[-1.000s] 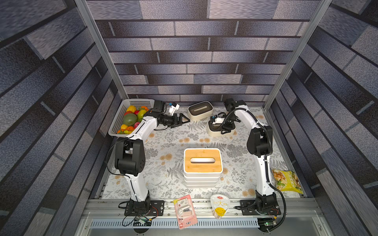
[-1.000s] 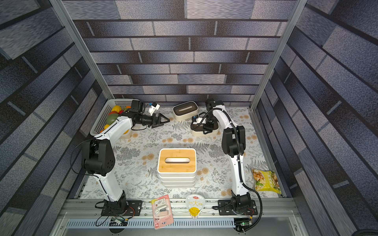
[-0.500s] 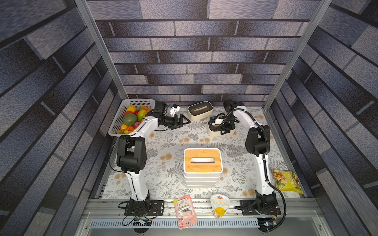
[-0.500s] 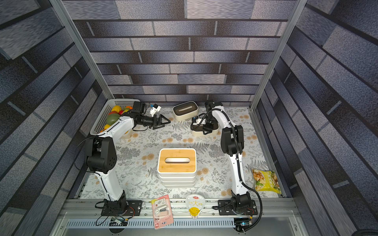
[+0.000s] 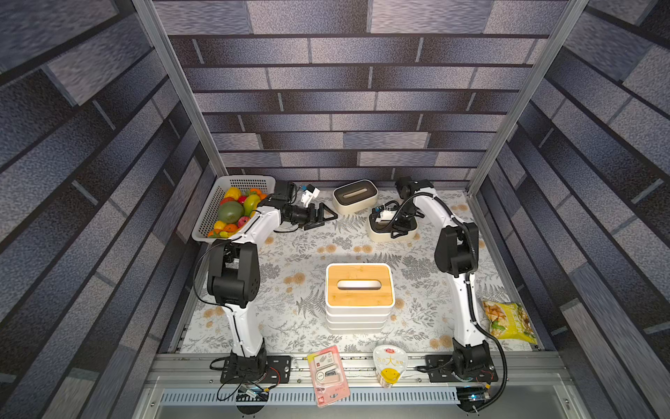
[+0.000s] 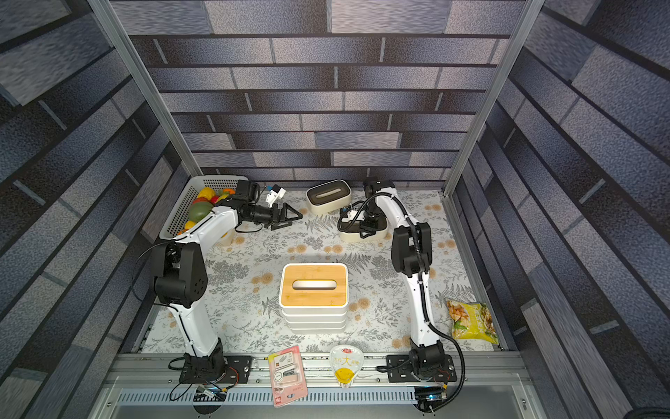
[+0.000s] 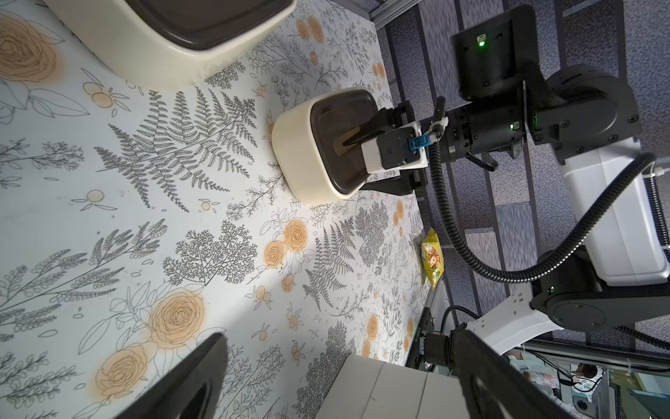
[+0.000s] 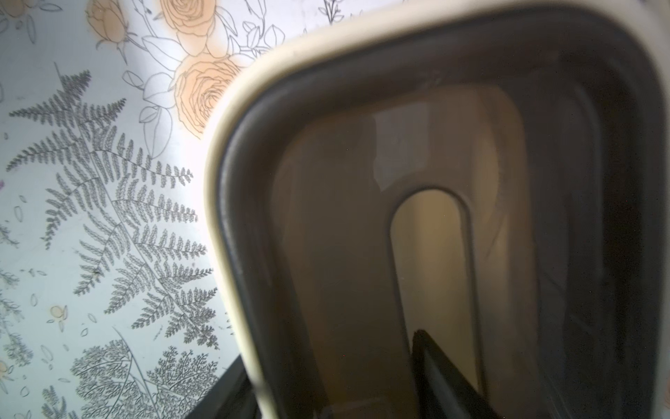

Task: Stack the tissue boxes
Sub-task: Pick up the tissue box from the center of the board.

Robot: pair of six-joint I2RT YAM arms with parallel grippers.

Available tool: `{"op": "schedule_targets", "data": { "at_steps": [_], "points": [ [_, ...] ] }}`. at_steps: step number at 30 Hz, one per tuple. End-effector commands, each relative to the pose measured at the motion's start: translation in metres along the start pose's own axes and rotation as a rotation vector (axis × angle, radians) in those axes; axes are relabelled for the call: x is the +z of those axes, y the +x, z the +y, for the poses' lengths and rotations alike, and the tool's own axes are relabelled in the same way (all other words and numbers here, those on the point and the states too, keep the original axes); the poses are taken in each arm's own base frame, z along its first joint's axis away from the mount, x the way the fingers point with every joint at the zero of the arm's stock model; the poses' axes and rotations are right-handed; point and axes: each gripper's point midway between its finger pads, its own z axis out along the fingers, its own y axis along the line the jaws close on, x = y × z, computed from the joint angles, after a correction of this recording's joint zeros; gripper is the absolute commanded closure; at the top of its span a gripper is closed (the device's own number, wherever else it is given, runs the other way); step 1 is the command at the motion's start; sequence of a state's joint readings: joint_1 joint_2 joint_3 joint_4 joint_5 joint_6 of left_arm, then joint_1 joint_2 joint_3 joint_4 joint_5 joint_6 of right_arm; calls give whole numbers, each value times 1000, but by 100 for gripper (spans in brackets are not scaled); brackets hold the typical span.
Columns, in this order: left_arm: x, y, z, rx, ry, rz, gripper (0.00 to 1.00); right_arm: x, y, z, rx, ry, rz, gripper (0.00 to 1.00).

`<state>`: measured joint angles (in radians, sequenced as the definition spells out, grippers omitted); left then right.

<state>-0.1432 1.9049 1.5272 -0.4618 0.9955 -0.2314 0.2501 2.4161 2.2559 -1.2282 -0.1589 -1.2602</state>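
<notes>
The floral bench (image 5: 290, 254) carries the main stack (image 5: 359, 290) of tissue boxes at its middle, a light wood lid on top and three more white tiers under it, edges lined up. In the far left corner a white fruit basket (image 5: 217, 203) holds a heap of coloured fruit (image 5: 231, 211). Two rounded cream boxes with dark brown lids are not yet stacked. One rounded box (image 5: 355, 196) sits alone against the back wall, and the other rounded box (image 7: 301, 159) stands on the bench to its right, under the right arm. No tissue pokes from any slot; through the grasped box's slot only a pale inside shows. The right claw (image 7: 357, 163) straddles that box's lid, one finger down in the slot and the other outside the long wall; whether it has clenched fully I cannot tell. The left claw (image 5: 324, 219) is released, fingers spread wide, hanging beside the basket and near the back box but touching nothing. The step in hand looks like securing this box for the lift. It would go best with the grip firm on the wall before rising, then a straight, level lift so the lid does not pry off. The box should be squared to the wood lid before lowering. A snack bag (image 5: 509, 323) lies at the right edge. A pink packet (image 5: 328, 375) and a sealed cup (image 5: 389, 366) rest on the front rail.
</notes>
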Motion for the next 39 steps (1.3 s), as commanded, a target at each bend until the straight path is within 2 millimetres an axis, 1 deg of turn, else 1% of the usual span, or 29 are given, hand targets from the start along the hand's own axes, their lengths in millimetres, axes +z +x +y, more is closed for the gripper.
{"op": "schedule_targets", "data": {
  "at_steps": [1, 6, 8, 12, 14, 18, 20, 22, 23, 24, 25, 27, 29, 30, 32, 35, 37, 39],
  "points": [
    [-2, -5, -6, 29, 25, 5, 0, 2, 3, 4, -3, -36, -4, 40],
    [-9, -9, -18, 44, 17, -17, 0, -6, 1, 4, -27, -10, -11, 48],
    [-14, -12, -21, 39, -17, -37, 0, -11, -1, 5, -34, -1, -21, 51],
    [-29, -11, -30, 7, -76, -59, 0, -24, -4, 8, -27, 21, -34, 53],
    [-37, -9, -29, -31, -130, -71, 0, -32, -5, 11, -14, 33, -40, 54],
    [-56, 7, -34, -142, -173, -78, 0, -51, -10, 21, 40, 65, -70, 58],
    [-66, 16, -40, -161, -169, -109, 0, -61, -10, 26, 73, 96, -80, 58],
    [-78, 25, -46, -176, -165, -149, 0, -69, -7, 35, 100, 114, -83, 58],
    [-85, 30, -48, -187, -165, -166, 0, -71, -6, 39, 114, 117, -84, 58],
    [-91, 35, -49, -204, -164, -180, 0, -68, -3, 44, 132, 108, -78, 59],
    [-96, 41, -48, -227, -164, -194, 0, -81, -4, 50, 144, 142, -90, 59],
    [-105, 49, -41, -257, -164, -229, 0, -83, -3, 56, 180, 168, -114, 58],
    [-113, 54, -28, -297, -171, -262, 0, -86, -4, 63, 222, 166, -140, 58],
    [-116, 58, -23, -311, -175, -268, 0, -86, -6, 68, 239, 157, -148, 58],
    [-118, 64, -21, -305, -170, -272, 0, -88, -5, 77, 263, 157, -138, 58],
    [-119, 69, -30, -266, -143, -272, 0, -93, 1, 88, 297, 163, -105, 58],
    [-122, 73, -34, -230, -152, -279, 0, -101, 4, 92, 324, 186, -98, 58],
    [-125, 81, -35, -189, -174, -284, 0, -112, 3, 95, 359, 214, -119, 58]
  ]
}}
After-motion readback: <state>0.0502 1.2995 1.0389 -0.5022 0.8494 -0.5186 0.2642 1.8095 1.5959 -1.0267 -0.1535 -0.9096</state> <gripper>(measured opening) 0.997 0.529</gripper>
